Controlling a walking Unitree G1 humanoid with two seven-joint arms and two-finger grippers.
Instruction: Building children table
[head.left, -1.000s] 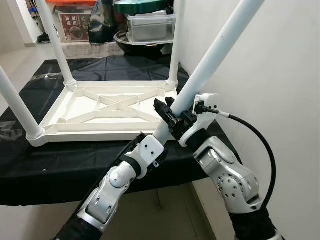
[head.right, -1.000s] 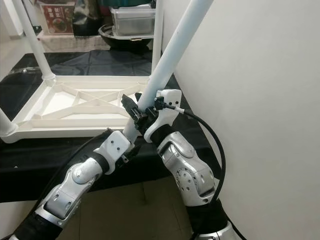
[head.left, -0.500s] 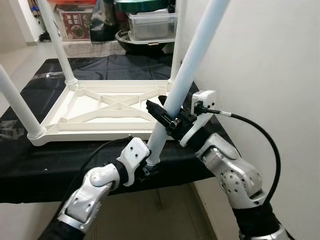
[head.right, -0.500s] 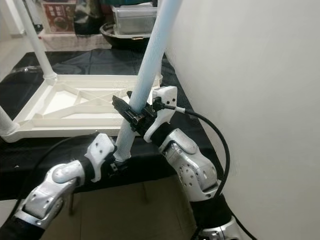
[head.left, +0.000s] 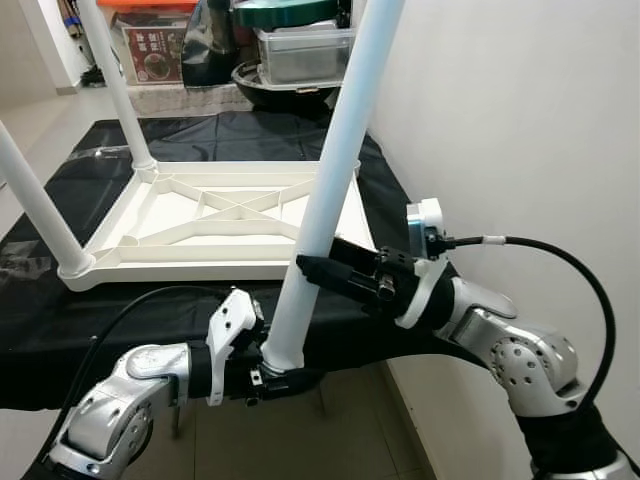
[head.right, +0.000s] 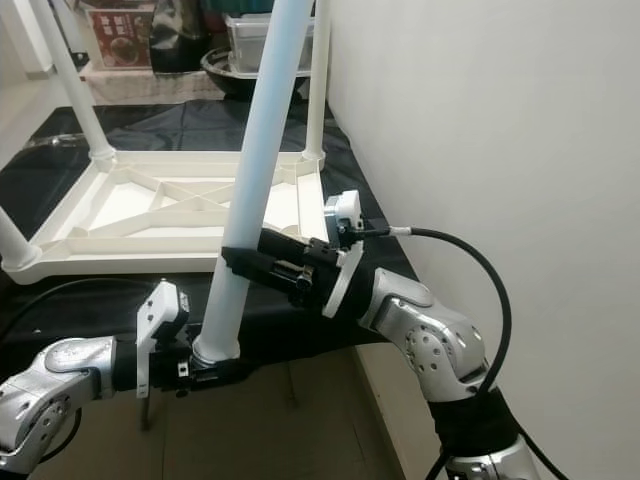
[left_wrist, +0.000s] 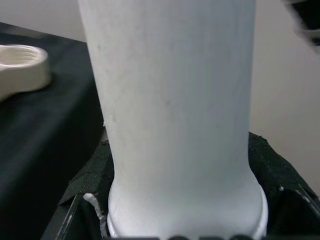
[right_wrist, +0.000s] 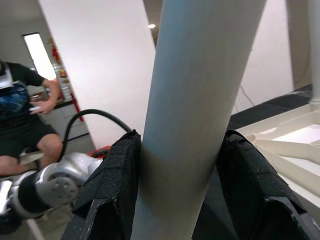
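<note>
While the upturned tabletop (head.left: 225, 220) lies on the bench (head.left: 100, 310) under its black cloth, three legs already stand in its corners and the near right corner is bare, so the step in hand looks like seating the fourth leg (head.left: 325, 190). That leg is held off the bench's front edge, nearly upright and leaning a little away from the robot at the top. The right claw (head.left: 318, 268) is clamped around it partway up, and the left claw (head.left: 283, 378) is clamped at its flared foot, a little above the level of the bench.

To do this well, I would keep the foot clear of the bench edge, carry it over the bare corner socket, bring the leg plumb, then press straight down with both claws squeezing evenly; a tilted entry would likely jam or lever the tabletop across the cloth.

From the head views comes the whole layout: corners, wall, both arms. In the left wrist view the flared collar at the leg's end is plain, with black pads (left_wrist: 280, 200) hugging it. Behind the leg in the right wrist view sits a person (right_wrist: 22, 120) in the background
</note>
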